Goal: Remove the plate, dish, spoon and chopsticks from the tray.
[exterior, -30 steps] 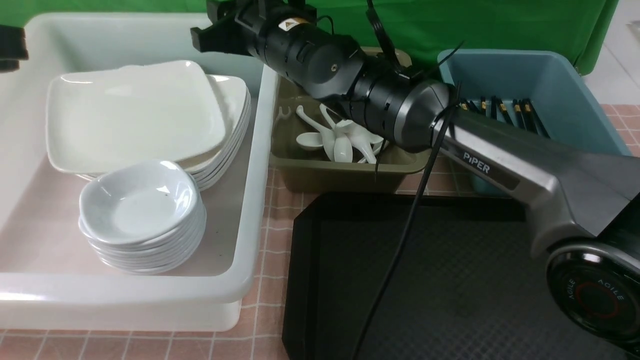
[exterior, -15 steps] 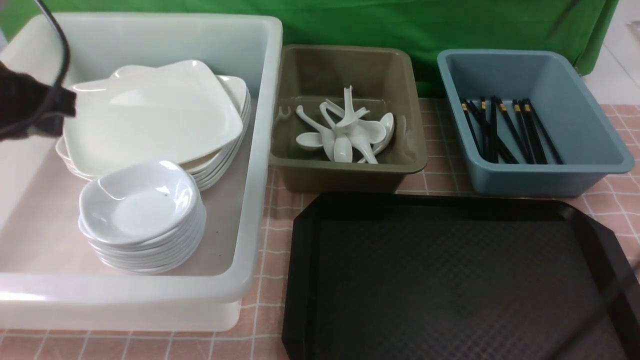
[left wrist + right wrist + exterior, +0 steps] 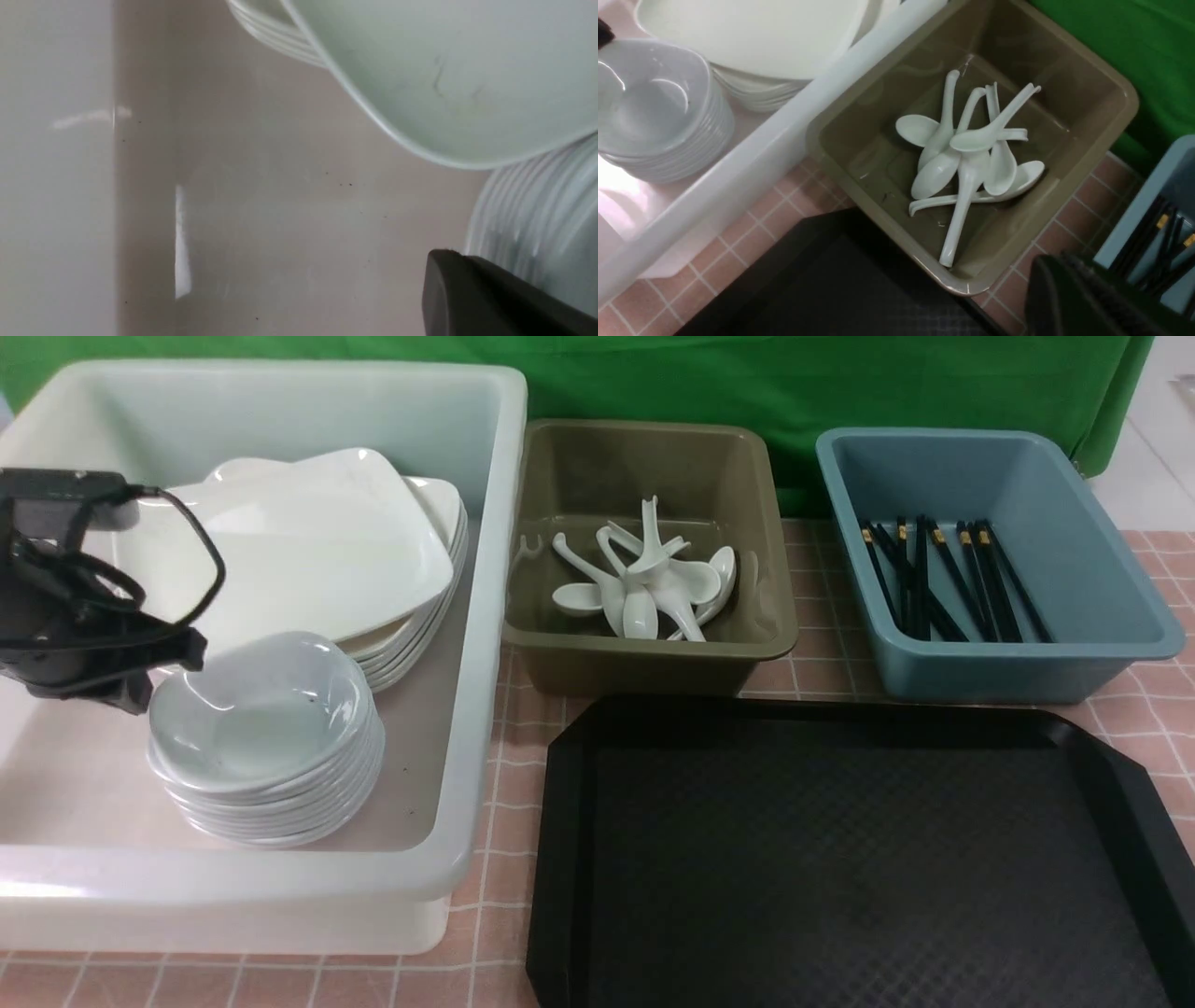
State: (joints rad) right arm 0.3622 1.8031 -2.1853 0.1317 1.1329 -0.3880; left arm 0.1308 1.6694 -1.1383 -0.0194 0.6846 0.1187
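front view: left arm [image 3: 58,633] beside dishes [image 3: 266,733]

Nothing readable from where I'm standing, tbh. No lettering, brand marks, numbers or signs that I can make out on anything in view.

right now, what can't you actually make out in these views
- left gripper: open or shut unclear. In the front view, cables and its own bulk hide the jaws. The left wrist view shows one dark finger only.
- right gripper: outside the front view. The right wrist view catches only a dark blurred corner.
- tray: near end cut off by the front view's bottom edge.
- chopsticks: overlapping in the blue tub, too thin to count.
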